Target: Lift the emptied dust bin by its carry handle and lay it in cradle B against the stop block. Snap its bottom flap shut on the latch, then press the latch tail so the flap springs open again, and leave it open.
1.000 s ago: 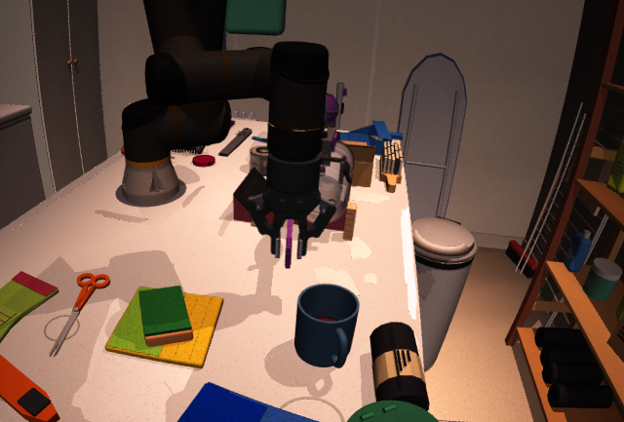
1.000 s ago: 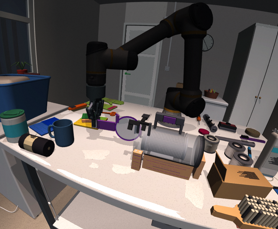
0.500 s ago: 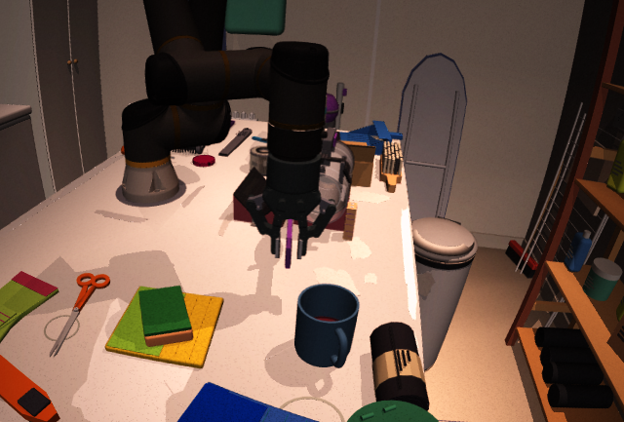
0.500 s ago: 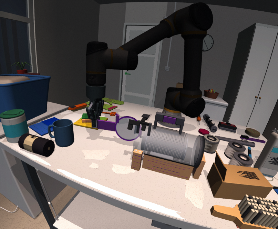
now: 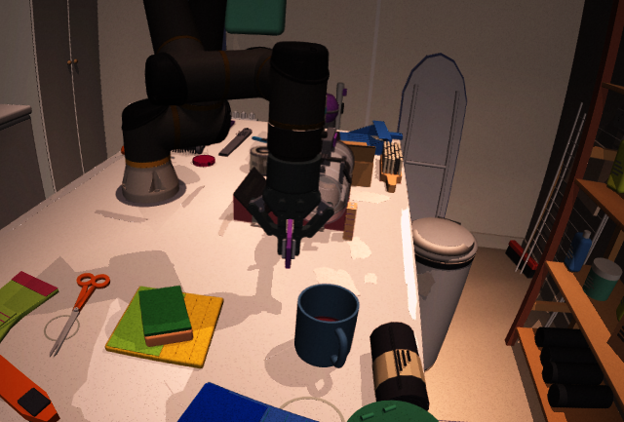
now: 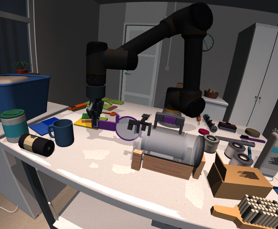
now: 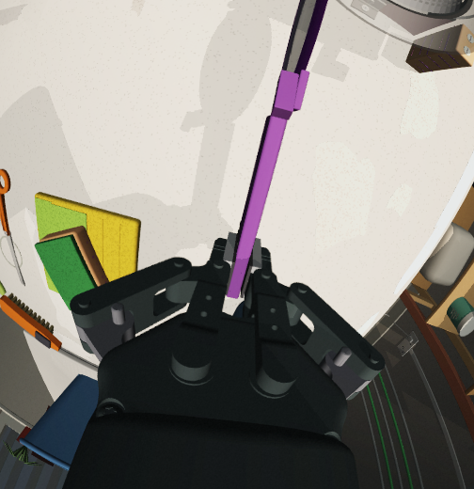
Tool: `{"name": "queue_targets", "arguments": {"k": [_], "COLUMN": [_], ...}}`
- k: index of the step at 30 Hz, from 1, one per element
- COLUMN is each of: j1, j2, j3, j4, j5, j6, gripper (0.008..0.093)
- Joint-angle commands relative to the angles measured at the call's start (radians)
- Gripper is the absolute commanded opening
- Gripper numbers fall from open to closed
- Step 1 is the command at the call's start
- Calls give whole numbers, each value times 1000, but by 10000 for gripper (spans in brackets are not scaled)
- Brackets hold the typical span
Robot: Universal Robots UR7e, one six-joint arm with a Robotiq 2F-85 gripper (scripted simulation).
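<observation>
Near the table's right edge the grey perforated dust bin [image 6: 169,146] lies on its side in a wooden cradle [image 6: 169,167], one end against a small wooden stop block [image 6: 136,160]. Its carry handle [image 6: 169,120] with a purple grip stands on top. The round, purple-rimmed bottom flap [image 6: 127,128] hangs open off the bin's end, and a flat purple tab [image 7: 258,197] runs out from it toward the mug side. My gripper [image 7: 240,269] points down over the far end of that tab [image 5: 288,246], closed on it.
Behind the bin lie round filters [image 6: 237,154], brushes and a white bottle [image 6: 274,153]. A cardboard box [image 6: 240,181] sits right of the cradle. A blue mug [image 5: 326,324], a black roll [image 5: 399,364], a green sponge on a yellow cloth [image 5: 165,324] and scissors [image 5: 78,306] lie nearer.
</observation>
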Motion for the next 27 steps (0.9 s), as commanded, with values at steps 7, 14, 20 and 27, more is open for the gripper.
{"name": "queue_targets", "arguments": {"k": [7,14,20,27], "j1": [0,0,0,0], "j2": [-1,-1,-1,0], "j3": [0,0,0,-1], "j4": [0,0,0,0], "j5": [0,0,0,0], "j6": [0,0,0,-1], "gripper": [80,80,80,80]}}
